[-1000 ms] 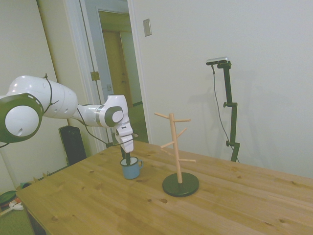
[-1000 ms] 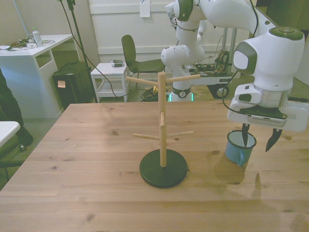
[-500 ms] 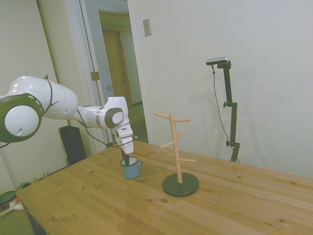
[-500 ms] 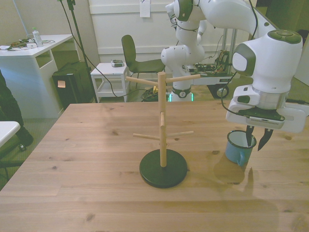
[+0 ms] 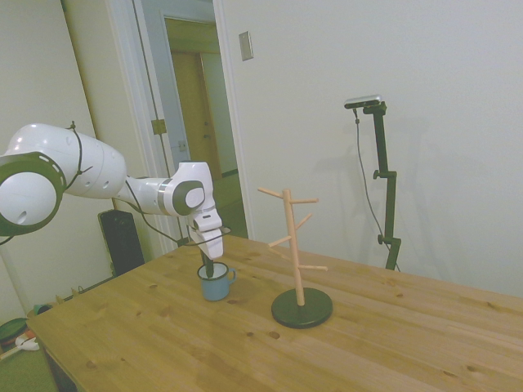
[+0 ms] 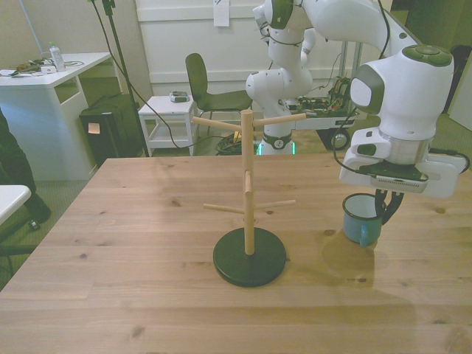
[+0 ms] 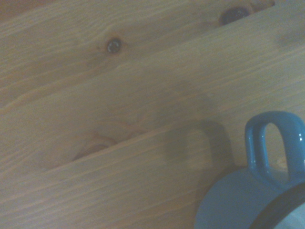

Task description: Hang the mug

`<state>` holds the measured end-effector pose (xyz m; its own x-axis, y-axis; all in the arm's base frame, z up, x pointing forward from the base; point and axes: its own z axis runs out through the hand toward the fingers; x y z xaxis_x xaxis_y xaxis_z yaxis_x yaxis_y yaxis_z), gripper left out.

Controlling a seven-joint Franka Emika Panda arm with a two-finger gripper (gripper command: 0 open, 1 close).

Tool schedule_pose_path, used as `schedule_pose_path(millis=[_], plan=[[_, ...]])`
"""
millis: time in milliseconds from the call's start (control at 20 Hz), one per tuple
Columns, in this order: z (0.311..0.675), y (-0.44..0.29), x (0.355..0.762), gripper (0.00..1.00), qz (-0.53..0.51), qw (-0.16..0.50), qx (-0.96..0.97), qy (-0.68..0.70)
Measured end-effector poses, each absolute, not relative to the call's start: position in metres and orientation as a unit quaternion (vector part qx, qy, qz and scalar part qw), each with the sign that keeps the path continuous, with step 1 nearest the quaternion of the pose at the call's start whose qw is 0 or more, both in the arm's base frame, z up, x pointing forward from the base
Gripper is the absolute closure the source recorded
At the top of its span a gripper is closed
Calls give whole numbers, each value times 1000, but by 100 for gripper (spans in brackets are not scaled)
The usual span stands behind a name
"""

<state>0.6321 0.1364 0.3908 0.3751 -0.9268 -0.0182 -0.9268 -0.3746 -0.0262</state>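
The mug [image 6: 361, 219] sits at the right of the front view, about mid-height, and in the side view [image 5: 214, 280] it is left of centre, just under the wrist. It still seems to rest on the table [image 6: 133, 280]; a soft shadow lies below its base in the front view, and the wrist view shows its handle [image 7: 274, 143] casting a separate shadow on the boards (my reading, not a certainty). The gripper [image 6: 386, 205] is narrowed onto the mug's wall at the rim, one finger inside and one outside, so it appears to be holding the mug.

The peg stand [image 6: 248, 214] stands near the middle of the front view, well apart from the mug toward the frame's left, and all its pegs are bare. So the grasp seems done and the lift not yet begun; carrying the mug across, lining the handle up with a peg and letting go are all left.
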Motion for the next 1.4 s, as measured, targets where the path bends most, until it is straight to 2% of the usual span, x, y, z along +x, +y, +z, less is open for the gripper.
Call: schedule_pose_path(millis=[150, 350, 700, 1400], plan=[[394, 126, 616, 100, -6, -13, -848, 530], [417, 97, 587, 100, -28, -34, -866, 498], [485, 42, 544, 100, -65, -17, -885, 461], [591, 16, 552, 100, -104, -4, -895, 434]])
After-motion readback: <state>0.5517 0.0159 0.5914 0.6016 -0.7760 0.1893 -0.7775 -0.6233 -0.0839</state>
